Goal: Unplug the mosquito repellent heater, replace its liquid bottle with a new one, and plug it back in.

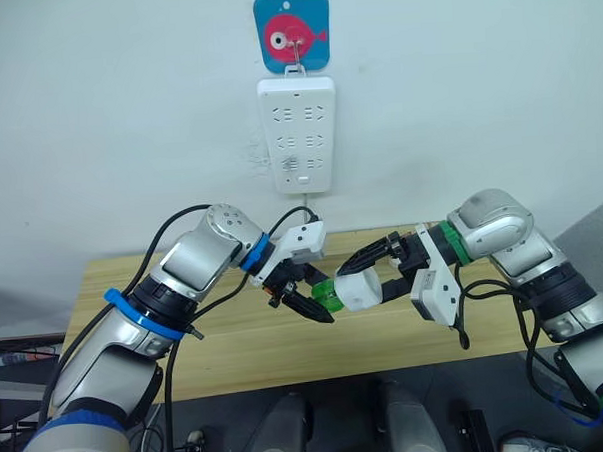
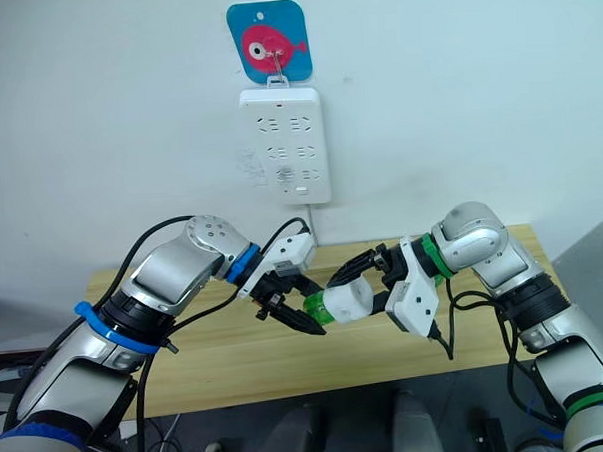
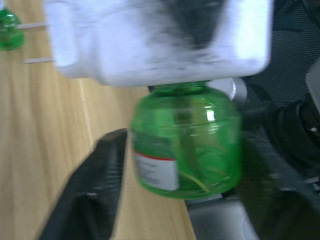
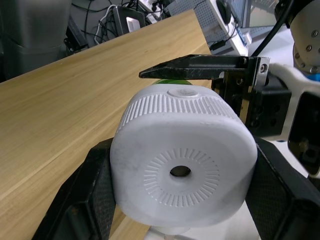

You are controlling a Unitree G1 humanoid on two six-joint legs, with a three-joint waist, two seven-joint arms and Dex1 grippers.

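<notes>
Gripping the heater (image 4: 182, 170) from both sides, the right claw (image 1: 376, 275) has its two black fingers pressed against the white plastic body above the wooden table (image 1: 236, 339). The heater is a smooth, rounded unit with a ribbed band around its rim and a round face with fine radial ridges circling a small dark centre hole. A green translucent bottle (image 3: 185, 137), squat and rounded with a white and red label, is attached to the heater's end away from the right claw. The left claw (image 1: 307, 302) meets it there, its matte black fingers (image 3: 97, 180) spread on either side of the bottle; whether they press on it is unclear. Beyond both claws, a white strip (image 1: 298, 134) hangs on the wall under a blue hook plate (image 1: 292, 28) with a pink fish.
</notes>
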